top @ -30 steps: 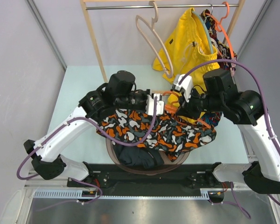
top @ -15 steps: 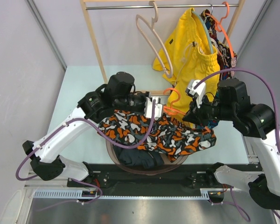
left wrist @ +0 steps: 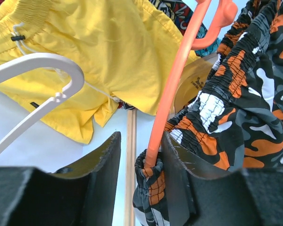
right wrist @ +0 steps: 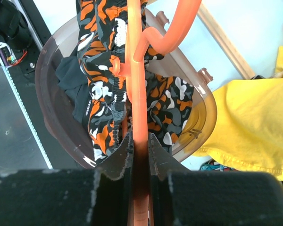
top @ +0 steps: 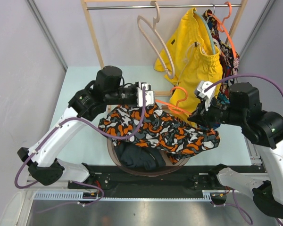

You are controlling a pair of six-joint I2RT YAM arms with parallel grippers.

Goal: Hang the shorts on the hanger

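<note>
The camouflage shorts (top: 155,129) hang over the thin orange hanger (top: 179,92) above the bowl. My right gripper (top: 199,114) is shut on one arm of the hanger (right wrist: 137,70), with the shorts (right wrist: 101,94) draped below it. My left gripper (top: 147,97) is open at the hanger's other end. In the left wrist view the hanger arm (left wrist: 174,80) and a bunched bit of waistband sit between the open jaws (left wrist: 141,137), against the right finger (left wrist: 172,160). The shorts (left wrist: 245,94) spread to the right there.
A brown translucent bowl (top: 112,153) at the near edge holds a dark garment (top: 139,157). A wooden rack (top: 95,37) at the back carries a beige hanger (top: 155,42), yellow shorts (top: 198,52) and an orange hanger with a patterned garment (top: 226,35).
My right arm has moved right with the hanger. My left gripper has moved up and to the left. The shorts have shifted right along with the hanger, and its hook now shows more.
</note>
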